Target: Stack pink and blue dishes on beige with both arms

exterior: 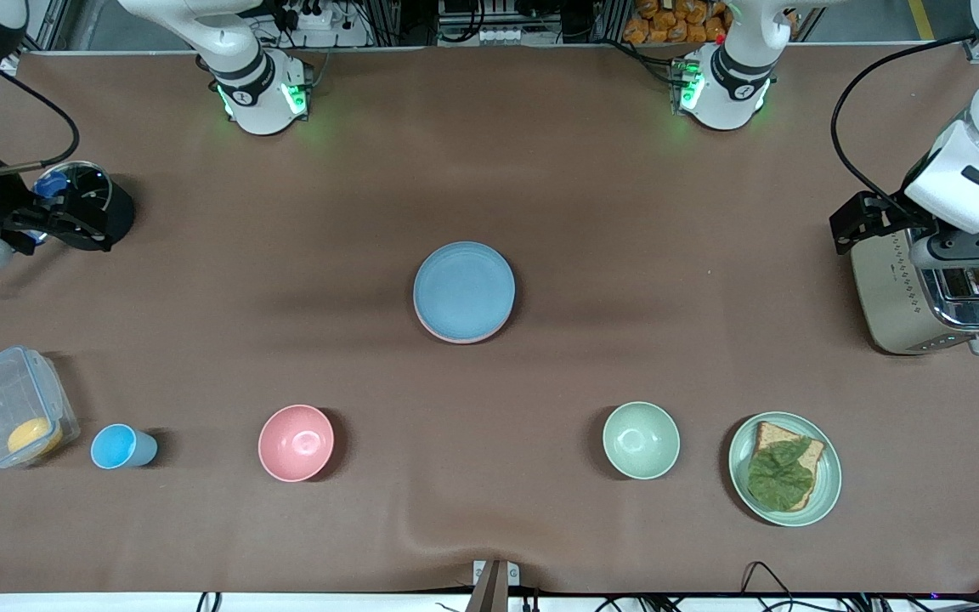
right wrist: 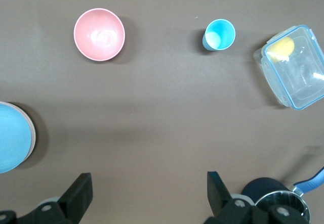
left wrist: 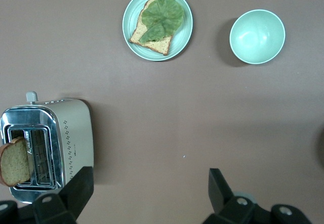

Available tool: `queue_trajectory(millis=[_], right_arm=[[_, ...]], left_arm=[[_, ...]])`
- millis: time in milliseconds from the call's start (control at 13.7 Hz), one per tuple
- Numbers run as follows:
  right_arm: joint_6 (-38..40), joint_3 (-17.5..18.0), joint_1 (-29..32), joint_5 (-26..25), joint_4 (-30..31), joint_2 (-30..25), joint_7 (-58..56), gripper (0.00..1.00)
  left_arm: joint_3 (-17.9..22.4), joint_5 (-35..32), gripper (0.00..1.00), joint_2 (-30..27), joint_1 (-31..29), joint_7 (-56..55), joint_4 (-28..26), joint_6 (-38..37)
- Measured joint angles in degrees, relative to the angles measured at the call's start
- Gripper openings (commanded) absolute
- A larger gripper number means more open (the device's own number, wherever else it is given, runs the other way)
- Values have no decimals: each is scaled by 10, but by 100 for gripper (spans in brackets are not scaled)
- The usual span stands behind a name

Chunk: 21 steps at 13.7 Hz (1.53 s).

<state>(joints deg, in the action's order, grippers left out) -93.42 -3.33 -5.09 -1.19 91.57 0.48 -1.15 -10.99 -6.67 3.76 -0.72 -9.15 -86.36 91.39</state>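
Note:
The light blue plate [exterior: 463,289] lies in the middle of the table, on top of a stack. A thin pink rim [exterior: 458,339] of the pink plate shows under its edge nearest the front camera. The beige plate is hidden under them. The right wrist view catches the blue plate [right wrist: 12,138] at the frame's edge. My left gripper [exterior: 868,223] [left wrist: 150,176] hangs open and holds nothing, beside the toaster at the left arm's end. At the right arm's end, my right gripper [exterior: 65,223] [right wrist: 150,181] is open with nothing in it, next to a black pot.
A toaster [exterior: 923,297] holds a bread slice [left wrist: 14,162]. Nearer the front camera stand a green plate with toast and a leaf [exterior: 785,467], a green bowl [exterior: 641,439], a pink bowl [exterior: 296,442], a blue cup [exterior: 120,446] and a clear box [exterior: 9,406]. A black pot [exterior: 103,204] stands by the right gripper.

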Motion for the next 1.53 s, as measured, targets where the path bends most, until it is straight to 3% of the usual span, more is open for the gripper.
queue_trajectory(millis=[292,1534], right_arm=[[-21,1,34,0,59,-37,-60,100],[-13,10,35,0,57,-37,-61,100]], left_arm=[[0,0,100,0,0,0,0,0],[0,0,100,0,0,0,0,0]])
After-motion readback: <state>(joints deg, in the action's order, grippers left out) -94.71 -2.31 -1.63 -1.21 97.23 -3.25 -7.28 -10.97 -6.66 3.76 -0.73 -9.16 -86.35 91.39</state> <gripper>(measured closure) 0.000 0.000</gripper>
